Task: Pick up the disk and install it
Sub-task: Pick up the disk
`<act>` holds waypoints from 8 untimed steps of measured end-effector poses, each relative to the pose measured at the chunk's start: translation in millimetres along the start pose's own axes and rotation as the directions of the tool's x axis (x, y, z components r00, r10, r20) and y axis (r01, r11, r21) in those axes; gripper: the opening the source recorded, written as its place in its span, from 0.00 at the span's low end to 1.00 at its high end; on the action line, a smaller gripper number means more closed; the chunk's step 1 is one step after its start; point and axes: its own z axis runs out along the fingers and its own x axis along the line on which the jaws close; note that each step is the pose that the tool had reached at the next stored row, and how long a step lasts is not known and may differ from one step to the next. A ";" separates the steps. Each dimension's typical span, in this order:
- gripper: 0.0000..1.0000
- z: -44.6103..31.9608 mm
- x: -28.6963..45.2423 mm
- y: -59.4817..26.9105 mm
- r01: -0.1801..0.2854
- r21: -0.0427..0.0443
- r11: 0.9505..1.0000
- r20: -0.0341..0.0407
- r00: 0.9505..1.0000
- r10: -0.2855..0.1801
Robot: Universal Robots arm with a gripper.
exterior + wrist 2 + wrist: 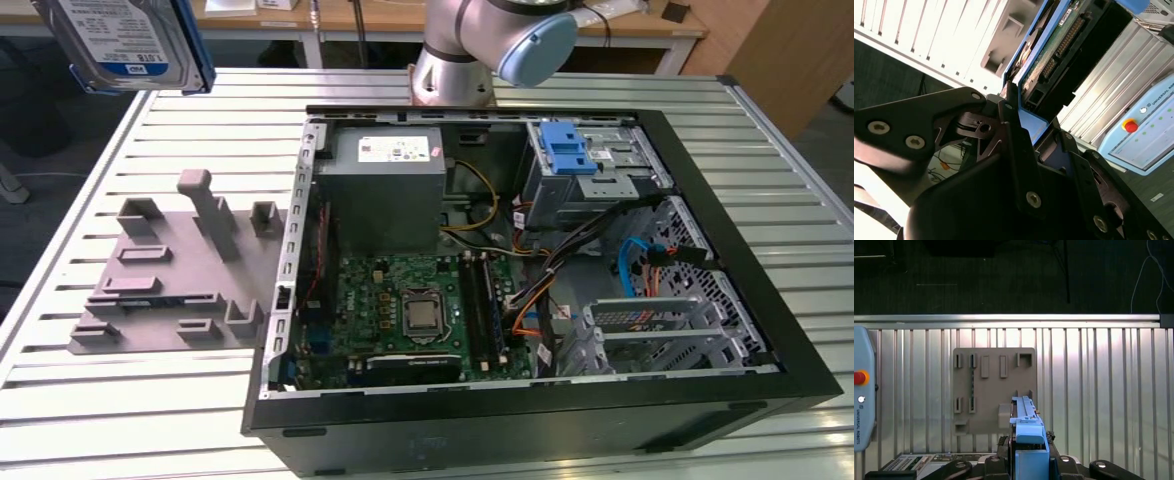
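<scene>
- Gripper (pixel 1029 444) sits closest in both wrist views: its black jaws press in from either side of the disk (pixel 1025 422), pinching it edge-on at its blue carrier.
- In the second wrist view the disk (pixel 1056 42) shows its green circuit-board side, reaching out beyond the gripper (pixel 1036 125).
- In the exterior view the disk (pixel 118 40) hangs in the upper left corner of the frame with its label showing. It is lifted clear of the slatted metal table (pixel 174 400) and well apart from the computer case.
- Under it on the table lies a grey fixture plate (pixel 986 390) with raised slots and posts. The plate (pixel 167 270) is at the exterior view's left, just beside the case wall.
- A teach pendant (pixel 861 400) with a red button rests on the table near the plate.
- The open computer case (pixel 534 420) takes the middle and right of the exterior view.
  - Its upper left holds a grey power-supply box (pixel 387 185), with a green motherboard (pixel 414 310) below.
  - A blue latch (pixel 574 152) sits on a silver cage at the upper right.
  - Coloured cables (pixel 534 262) cross between board and cages.
- The arm's base (pixel 461 60) stands behind the case, top centre.
- Dark floor (pixel 1004 275) lies beyond the table edge.
</scene>
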 end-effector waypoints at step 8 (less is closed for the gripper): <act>0.36 0.0 -0.1 -4.0 0.000 0.000 1.000 0.000 1.000 0.000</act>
